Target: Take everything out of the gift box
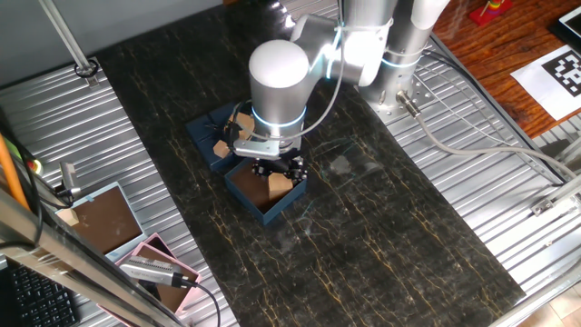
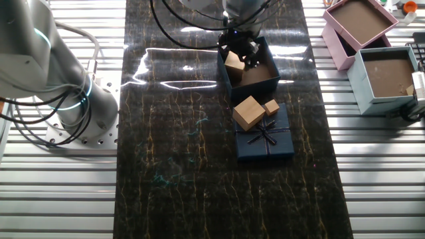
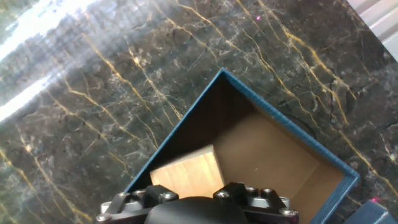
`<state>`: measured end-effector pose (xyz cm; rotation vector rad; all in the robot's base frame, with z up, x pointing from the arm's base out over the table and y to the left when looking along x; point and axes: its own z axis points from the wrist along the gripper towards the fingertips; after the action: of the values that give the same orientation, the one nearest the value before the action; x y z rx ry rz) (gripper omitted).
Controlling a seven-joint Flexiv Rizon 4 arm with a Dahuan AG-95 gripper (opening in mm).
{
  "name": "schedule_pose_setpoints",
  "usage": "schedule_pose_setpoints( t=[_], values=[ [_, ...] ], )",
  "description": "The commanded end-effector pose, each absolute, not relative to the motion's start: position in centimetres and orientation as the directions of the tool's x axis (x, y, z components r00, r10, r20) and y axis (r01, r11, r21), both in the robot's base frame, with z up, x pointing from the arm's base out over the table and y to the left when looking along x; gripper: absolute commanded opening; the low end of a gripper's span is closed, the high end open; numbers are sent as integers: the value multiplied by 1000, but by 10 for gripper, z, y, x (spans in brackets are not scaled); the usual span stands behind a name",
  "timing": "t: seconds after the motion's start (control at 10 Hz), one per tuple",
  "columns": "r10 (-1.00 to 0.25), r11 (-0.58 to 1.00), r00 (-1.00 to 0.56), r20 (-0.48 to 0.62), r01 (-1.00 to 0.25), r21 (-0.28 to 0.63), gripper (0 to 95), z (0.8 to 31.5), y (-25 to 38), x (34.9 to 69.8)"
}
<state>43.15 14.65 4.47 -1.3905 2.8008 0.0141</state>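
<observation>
Hand view shows the gripper's two black fingers along the lower edge, and they are apart. Ahead of it lies one wooden block (image 3: 188, 173), partly hidden, inside the gift box (image 3: 292, 127). From one fixed view the arm covers much of the box on the bench (image 1: 381, 227), and the gripper (image 1: 277, 169) hangs over its inside. Two more blocks (image 2: 249, 111) rest on the navy lid (image 2: 265, 139) just beside the box.
</observation>
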Motion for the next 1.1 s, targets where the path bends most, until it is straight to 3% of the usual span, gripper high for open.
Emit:
schedule_pose_setpoints(
  t=[0.1,1.1],
  values=[
    [-782,623,-623,-3,-782,16,0,55,147,431],
    [-796,605,-602,67,-794,61,0,164,79,460]
  ],
)
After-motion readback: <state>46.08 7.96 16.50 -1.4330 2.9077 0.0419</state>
